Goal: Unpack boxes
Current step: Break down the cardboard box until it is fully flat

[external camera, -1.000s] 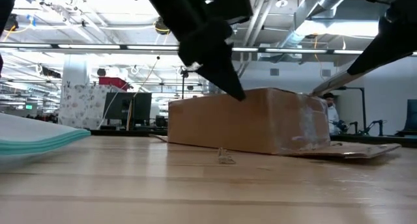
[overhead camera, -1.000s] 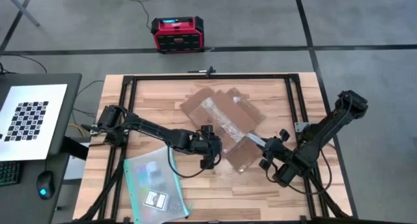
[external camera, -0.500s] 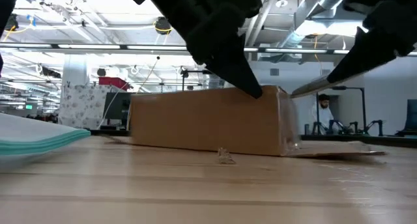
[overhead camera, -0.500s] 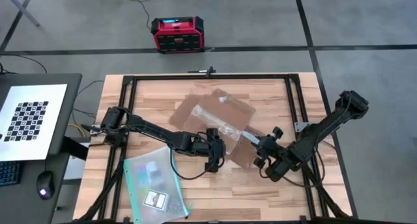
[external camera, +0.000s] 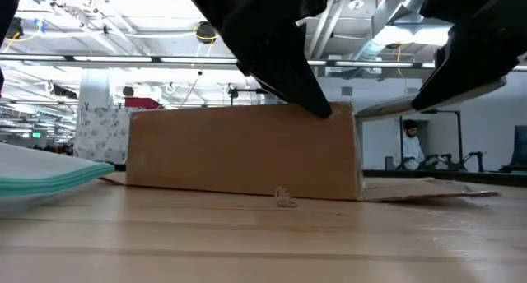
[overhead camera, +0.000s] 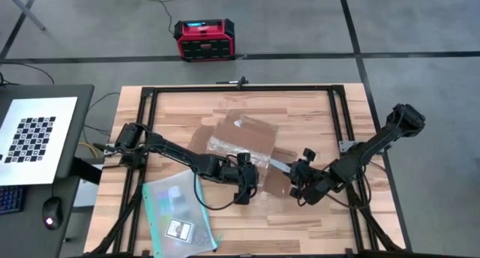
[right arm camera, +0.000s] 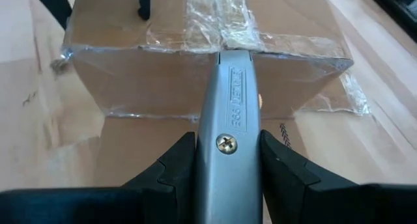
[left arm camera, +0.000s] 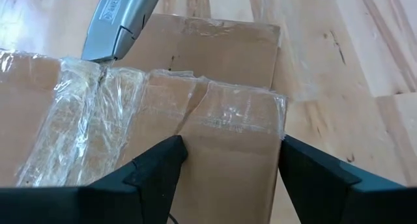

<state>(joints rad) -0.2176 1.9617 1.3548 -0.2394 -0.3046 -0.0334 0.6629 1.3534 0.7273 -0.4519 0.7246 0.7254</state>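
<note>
The brown cardboard box (overhead camera: pixel 241 140) rests with its bottom on the table, clear tape along its top seam (left arm camera: pixel 91 120). My left gripper (left arm camera: pixel 228 149) stands open over the box's near right corner, straddling the top edge of its near long wall. In the low view its finger (external camera: pixel 309 98) comes down onto that corner. My right gripper (overhead camera: pixel 298 179), right of the box, is shut on a grey utility knife (right arm camera: pixel 228 100). The knife's nose (left arm camera: pixel 98 55) meets the taped seam at the box's right end. My left gripper has one fingertip (left arm camera: pixel 166 155) on the box's top (left arm camera: pixel 195 129), close to the near right corner, coming slantwise from above. The other finger (left arm camera: pixel 306 165) stands just outside the near wall; whether it touches I cannot tell. My right gripper pinches the knife's handle (right arm camera: pixel 226 160) between its two fingers. The knife runs forward along the fingers, slanting down toward the table's left. Its nose (right arm camera: pixel 232 55) lies against the top edge of the box's end, at the tape seam.
An opened flap (overhead camera: pixel 276 179) lies flat on the table under the knife. A clear teal-edged pouch (overhead camera: pixel 176 213) lies at the near left. A red and black case (overhead camera: pixel 202 39) stands on the floor beyond the table. A person (external camera: pixel 409 143) stands far behind.
The box has turned about on the table and slid toward the left edge, so its long side now faces the near edge squarely. My right gripper has gone toward the table's left with the knife and rolled, keeping the nose at the box's end.
</note>
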